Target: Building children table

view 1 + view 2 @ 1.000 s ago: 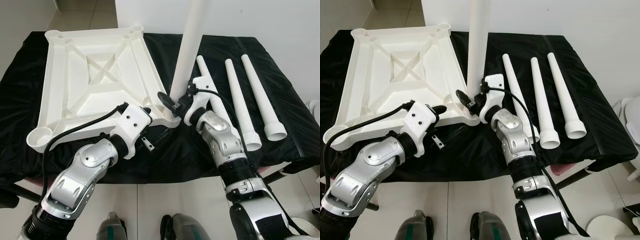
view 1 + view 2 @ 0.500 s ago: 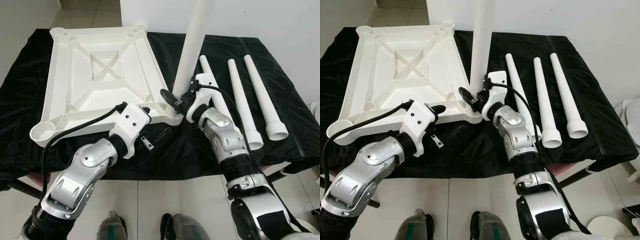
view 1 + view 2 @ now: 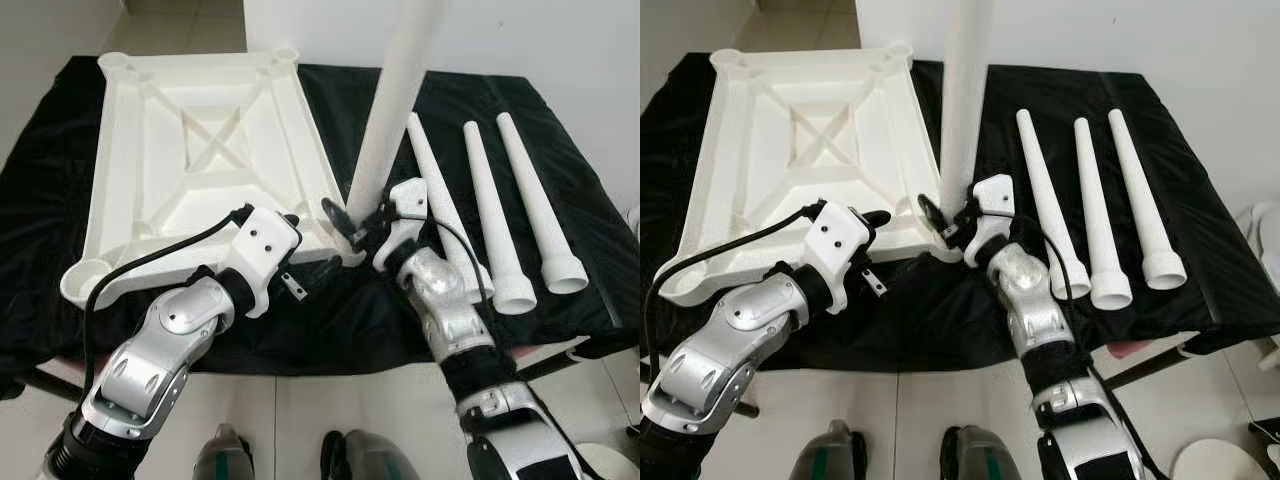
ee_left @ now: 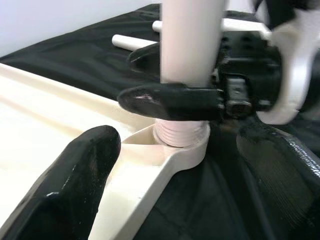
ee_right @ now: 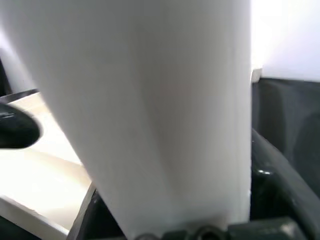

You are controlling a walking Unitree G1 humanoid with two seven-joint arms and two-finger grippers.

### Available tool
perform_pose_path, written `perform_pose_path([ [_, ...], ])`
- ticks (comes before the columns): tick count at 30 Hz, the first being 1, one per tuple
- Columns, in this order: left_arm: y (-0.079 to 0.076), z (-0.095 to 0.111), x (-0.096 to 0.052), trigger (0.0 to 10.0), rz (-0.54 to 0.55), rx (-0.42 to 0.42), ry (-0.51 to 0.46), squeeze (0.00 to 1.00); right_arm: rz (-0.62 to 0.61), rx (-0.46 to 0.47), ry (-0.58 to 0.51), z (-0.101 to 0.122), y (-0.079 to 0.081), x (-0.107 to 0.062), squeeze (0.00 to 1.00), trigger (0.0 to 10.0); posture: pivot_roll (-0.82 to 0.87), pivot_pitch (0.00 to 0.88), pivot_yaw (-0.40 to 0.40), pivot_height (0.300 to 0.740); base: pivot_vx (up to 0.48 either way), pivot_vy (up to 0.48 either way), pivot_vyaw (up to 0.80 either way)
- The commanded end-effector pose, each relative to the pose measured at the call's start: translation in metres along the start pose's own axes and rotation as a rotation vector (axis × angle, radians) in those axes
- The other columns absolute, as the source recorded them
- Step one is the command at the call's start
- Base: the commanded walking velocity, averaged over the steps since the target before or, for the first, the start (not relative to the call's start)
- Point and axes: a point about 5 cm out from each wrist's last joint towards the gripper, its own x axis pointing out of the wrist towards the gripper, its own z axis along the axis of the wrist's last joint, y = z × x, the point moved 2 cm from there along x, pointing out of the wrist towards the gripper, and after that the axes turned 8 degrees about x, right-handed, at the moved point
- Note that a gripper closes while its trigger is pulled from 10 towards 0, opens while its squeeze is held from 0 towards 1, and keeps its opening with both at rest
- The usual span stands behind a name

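The right tool [image 3: 345,217] is pinched on the upright leg [image 3: 392,110] just above its threaded foot, which sits in the near right corner socket [image 4: 182,145] of the upturned tabletop [image 3: 200,160]. The leg rises steeply from the tool, leaning a little to the right in the left eye view. The left tool [image 4: 175,165] hovers just short of that same corner with its two black fingers [image 4: 80,175] spread wide, one over the tabletop's rim, the other over the black cloth [image 3: 330,310] that covers the counter. It touches nothing. Beyond the right tool's wrist, on its right side, three spare legs [image 3: 485,210] lie side by side on the cloth with their wide ends toward the robot; the nearest runs close behind the right forearm. A black cable [image 3: 150,262] loops from the left wrist over the tabletop's near edge.
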Motion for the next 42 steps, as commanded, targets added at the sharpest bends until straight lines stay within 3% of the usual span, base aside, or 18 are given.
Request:
perform_pose_path([
  [1,-0.003,0.002,-0.001,10.0,-0.008,0.002,-0.001,0.0,-0.062,-0.019,0.176,-0.039,-0.007,-0.023,0.0,10.0,-0.03,0.102,-0.025,0.74,0.0,0.0,0.0],
  [7,-0.003,0.001,-0.002,10.0,-0.013,0.001,0.001,0.0,-0.073,-0.114,0.115,-0.031,-0.009,-0.024,0.0,10.0,-0.03,0.104,-0.022,0.74,0.0,0.0,0.0],
  [19,-0.003,0.001,-0.002,10.0,-0.016,0.003,0.005,0.0,-0.152,0.007,0.101,-0.032,-0.018,-0.018,0.0,10.0,-0.02,0.097,-0.022,0.74,0.0,0.0,0.0],
  [20,-0.003,0.001,-0.002,10.0,-0.016,0.003,0.005,0.0,-0.168,0.041,0.135,-0.036,-0.02,-0.016,0.0,10.0,-0.02,0.097,-0.022,0.74,0.0,0.0,0.0],
  [21,-0.003,0.001,-0.002,10.0,-0.016,0.004,0.004,0.0,-0.181,0.1,0.239,-0.049,-0.022,-0.016,0.0,10.0,-0.02,0.095,-0.022,0.74,0.0,0.0,0.0],
  [23,-0.003,0.001,-0.002,10.0,-0.016,0.004,0.004,0.0,-0.181,0.1,0.239,-0.049,-0.022,-0.016,0.0,10.0,-0.02,0.095,-0.022,0.74,0.0,0.0,0.0],
  [24,-0.003,0.001,-0.002,10.0,-0.016,0.005,0.004,0.0,-0.189,0.136,0.312,-0.058,-0.022,-0.016,0.0,10.0,-0.02,0.095,-0.022,0.74,0.0,0.0,0.0],
  [25,-0.003,0.001,-0.002,10.0,-0.016,0.005,0.004,0.0,-0.189,0.136,0.312,-0.058,-0.022,-0.016,0.0,10.0,-0.02,0.095,-0.022,0.74,0.0,0.0,0.0],
  [26,-0.003,0.002,-0.002,10.0,-0.016,0.005,0.002,0.0,-0.192,0.21,0.367,-0.063,-0.022,-0.014,0.0,10.0,-0.02,0.095,-0.022,0.74,0.0,0.0,0.0],
  [30,-0.003,0.002,-0.001,10.0,-0.015,0.006,0.0,0.0,-0.184,0.266,0.384,-0.063,-0.021,-0.009,0.0,10.0,-0.02,0.095,-0.024,0.74,0.0,0.0,0.0],
  [33,-0.002,0.003,-0.001,10.0,-0.014,0.007,-0.001,0.0,-0.178,0.267,0.374,-0.061,-0.021,-0.007,0.0,10.0,-0.02,0.095,-0.026,0.74,0.0,0.0,0.0],
  [36,-0.002,0.003,-0.001,10.0,-0.009,0.005,-0.001,0.0,-0.135,0.135,0.258,-0.047,-0.018,-0.004,0.0,10.0,-0.02,0.096,-0.029,0.74,0.0,0.0,0.0],
  [38,-0.002,0.003,-0.001,10.0,-0.009,0.005,-0.001,0.0,-0.135,0.135,0.258,-0.047,-0.018,-0.004,0.0,10.0,-0.02,0.096,-0.029,0.74,0.0,0.0,0.0],
  [40,-0.002,0.003,-0.001,10.0,-0.007,0.003,-0.001,0.0,-0.109,0.053,0.164,-0.035,-0.015,-0.005,0.0,10.0,-0.02,0.099,-0.029,0.74,0.0,0.0,0.0],
  [42,-0.003,0.003,-0.001,10.0,-0.006,0.002,-0.002,0.0,-0.111,0.026,0.142,-0.032,-0.015,-0.005,0.0,10.0,-0.02,0.099,-0.029,0.74,0.0,0.0,0.0],
])
